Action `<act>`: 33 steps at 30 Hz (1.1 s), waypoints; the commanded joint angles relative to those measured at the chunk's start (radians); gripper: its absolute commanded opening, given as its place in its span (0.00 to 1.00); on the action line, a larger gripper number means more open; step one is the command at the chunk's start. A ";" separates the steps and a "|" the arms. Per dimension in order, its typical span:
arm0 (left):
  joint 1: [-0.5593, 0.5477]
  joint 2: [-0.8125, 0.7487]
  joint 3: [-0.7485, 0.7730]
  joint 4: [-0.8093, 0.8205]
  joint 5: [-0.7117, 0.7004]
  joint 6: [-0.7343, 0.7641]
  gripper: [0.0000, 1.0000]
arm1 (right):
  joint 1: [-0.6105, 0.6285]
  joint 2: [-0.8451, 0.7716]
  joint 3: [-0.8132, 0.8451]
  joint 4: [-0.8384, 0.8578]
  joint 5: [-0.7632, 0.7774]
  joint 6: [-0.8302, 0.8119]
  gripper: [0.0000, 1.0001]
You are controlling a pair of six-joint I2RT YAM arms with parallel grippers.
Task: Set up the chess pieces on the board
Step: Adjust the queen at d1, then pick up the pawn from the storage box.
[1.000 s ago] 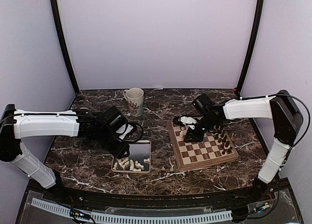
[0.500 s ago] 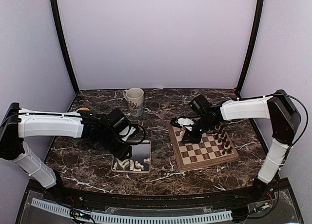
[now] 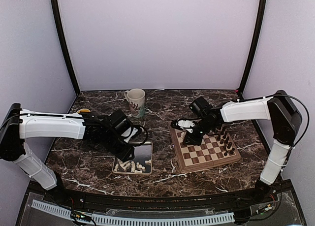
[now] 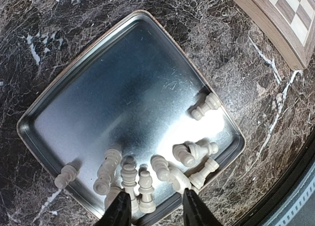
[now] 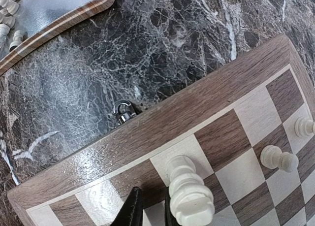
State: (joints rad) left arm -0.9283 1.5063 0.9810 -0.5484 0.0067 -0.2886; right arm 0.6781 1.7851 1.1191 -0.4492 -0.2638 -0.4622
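On the worktop [image 3: 162,113], right of centre, you have the board [image 3: 205,153] lying flat, with dark pieces [image 3: 226,140] lined along its right side. Your right end effector [image 3: 193,136] hangs over the middle of the board's left side. Its wrist view shows the fingers [image 5: 132,209] drawn almost together with nothing between them: record it as closed and empty. Just right of those fingers a tall cream piece [image 5: 189,197] stands on the board; whether it touches them cannot be told. Two smaller cream pieces [image 5: 278,158] stand further right, apart from each other. A small metal clasp [image 5: 123,111] sits on the board's outer edge.

Left of the board, near it but not touching, sits a silver tray [image 3: 141,149]. It holds loose cream chess pieces [image 4: 189,154], most lying on their sides and gathered toward the tray's near edge. Your left end effector [image 4: 155,204] hovers over that cluster with its fingers apart, gripping nothing. One piece lying on its side shows in the gap between them, clear of both fingers. A mug [image 3: 136,101] stands on the far side of the tray, apart from it.
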 commanded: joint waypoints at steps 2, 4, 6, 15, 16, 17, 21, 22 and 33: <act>-0.006 0.002 -0.007 0.005 -0.006 -0.014 0.38 | 0.021 0.018 0.027 0.015 0.027 0.004 0.17; -0.007 0.000 -0.008 0.005 -0.006 -0.015 0.38 | 0.021 0.012 0.027 0.015 0.041 0.004 0.17; -0.008 -0.004 -0.007 -0.003 -0.007 -0.017 0.38 | 0.020 -0.003 0.018 0.015 0.055 0.004 0.17; -0.010 -0.036 0.002 -0.076 -0.025 0.012 0.38 | -0.026 -0.135 -0.073 0.009 0.025 -0.009 0.19; -0.010 -0.037 0.000 -0.079 -0.024 0.016 0.38 | -0.037 -0.149 -0.083 0.008 0.013 -0.010 0.20; -0.012 -0.036 -0.004 -0.079 -0.021 0.020 0.38 | -0.048 -0.160 -0.090 0.010 -0.003 -0.012 0.21; -0.020 -0.023 -0.010 -0.076 -0.015 0.034 0.38 | -0.093 -0.182 -0.098 -0.006 -0.068 -0.018 0.24; -0.023 -0.016 -0.008 -0.075 -0.014 0.038 0.38 | -0.103 -0.182 -0.097 -0.011 -0.092 -0.021 0.24; -0.046 0.098 0.073 -0.042 -0.033 0.075 0.37 | -0.134 -0.221 -0.096 -0.036 -0.154 -0.045 0.26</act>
State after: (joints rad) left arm -0.9691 1.5715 1.0077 -0.5919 -0.0109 -0.2413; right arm 0.5514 1.5795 1.0317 -0.4767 -0.3878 -0.4961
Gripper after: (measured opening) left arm 0.377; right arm 0.256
